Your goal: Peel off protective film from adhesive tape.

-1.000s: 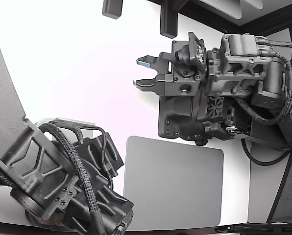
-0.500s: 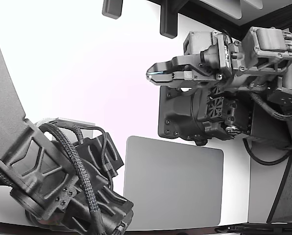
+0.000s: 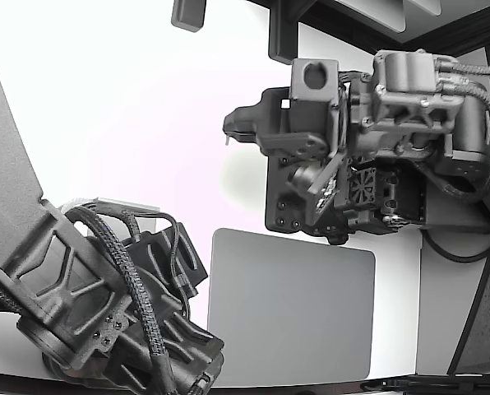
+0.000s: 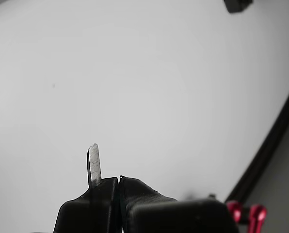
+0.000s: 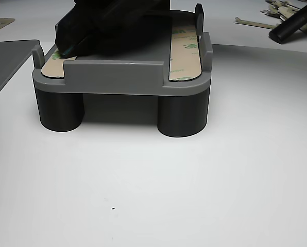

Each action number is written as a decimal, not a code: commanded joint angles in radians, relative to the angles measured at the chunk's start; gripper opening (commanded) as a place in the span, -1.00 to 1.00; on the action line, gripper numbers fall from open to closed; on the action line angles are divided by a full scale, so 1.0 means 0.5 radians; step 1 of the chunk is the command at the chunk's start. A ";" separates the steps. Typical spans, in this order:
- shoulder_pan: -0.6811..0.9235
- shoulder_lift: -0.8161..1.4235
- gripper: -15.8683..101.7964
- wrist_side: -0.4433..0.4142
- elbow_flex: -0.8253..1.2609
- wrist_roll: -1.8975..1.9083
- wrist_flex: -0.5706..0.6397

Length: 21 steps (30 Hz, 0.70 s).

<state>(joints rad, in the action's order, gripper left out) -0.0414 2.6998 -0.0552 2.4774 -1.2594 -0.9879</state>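
A grey fixture (image 5: 122,77) on round legs carries two tan strips of adhesive tape, one along its right side (image 5: 185,49) in the other view and one at its left corner (image 5: 53,64); both show their printed protective film. A black arm part (image 5: 112,23) covers the fixture's top. In the exterior view my gripper (image 3: 228,127) points left, past the fixture (image 3: 298,206), over bare white table. The wrist view shows my gripper (image 4: 118,178) shut, jaws pressed together. A thin pale sliver (image 4: 94,162) sticks up beside the seam; I cannot tell whether it is film or part of a finger.
A second black arm (image 3: 89,296) fills the exterior view's lower left. A grey mat (image 3: 290,317) lies on the white table below the fixture. In the other view, loose peeled strips (image 5: 252,22) and a black rod (image 5: 293,21) lie at the back right.
One second ago my gripper was open, fingers apart and pointing left. It has since shut, and the wrist has rolled over so the camera housing now faces down. The second arm has not moved.
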 commanded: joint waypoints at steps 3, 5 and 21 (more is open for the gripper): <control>0.218 -0.009 -0.94 -0.319 0.110 -0.405 0.202; 0.267 -0.061 -0.93 -0.344 0.126 -0.423 0.206; 0.755 -0.301 -0.92 -0.607 0.236 -0.101 0.380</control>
<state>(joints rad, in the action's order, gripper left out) 0.3359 2.5541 -0.3620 2.6308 -1.3315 -0.8023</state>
